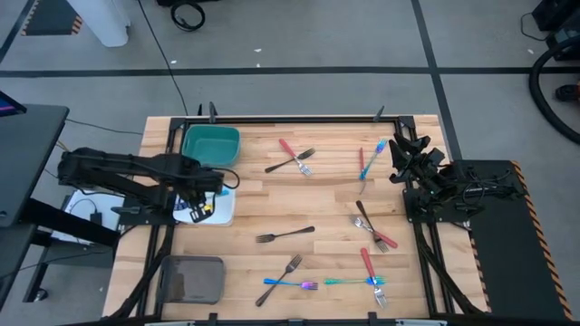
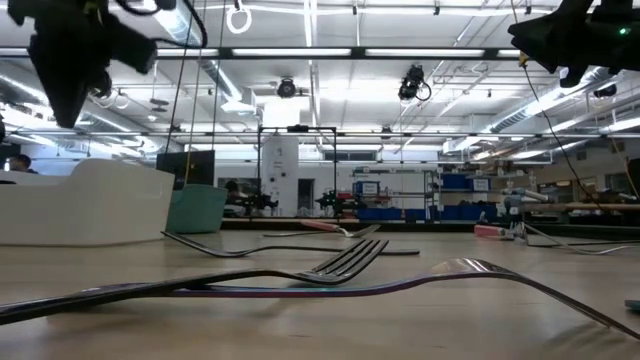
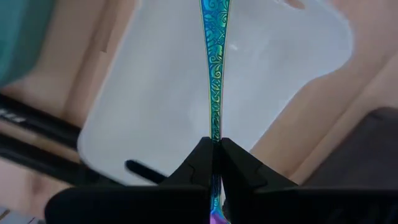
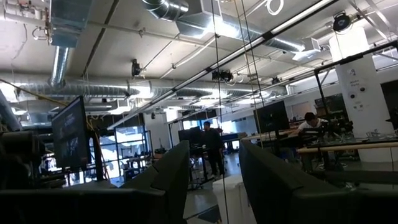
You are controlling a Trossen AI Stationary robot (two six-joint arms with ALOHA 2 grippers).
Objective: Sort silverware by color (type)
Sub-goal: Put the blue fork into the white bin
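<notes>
My left gripper [image 1: 198, 206] hangs over the white tray [image 1: 222, 210] at the table's left side and is shut on an iridescent blue-teal utensil [image 3: 214, 74]. That utensil lies crosswise in the fingers, about level above the tray. My right gripper [image 4: 214, 180] is open and raised at the table's right edge [image 1: 405, 158], facing the room and touching nothing. The other silverware lies flat on the wood: a red and a dark fork crossed [image 1: 292, 159], a blue and a red piece [image 1: 366, 163], a dark fork [image 1: 285, 235], and more near the near edge [image 1: 290, 282]. My left gripper pinches the iridescent utensil's patterned handle [image 3: 215, 127] between its two fingertips [image 3: 200, 155]. The fingers come from above, pointing down at the white tray, and lie across the handle. The utensil is lifted and is held about level, clear of the tray.
A teal tray [image 1: 210, 145] sits beyond the white one and a grey tray [image 1: 192, 279] at the near left corner. A dark fork and a red piece [image 1: 374, 231] are crossed at the right, a teal and a red piece [image 1: 362, 279] near the front. Bare wood lies mid-table [image 1: 299, 204].
</notes>
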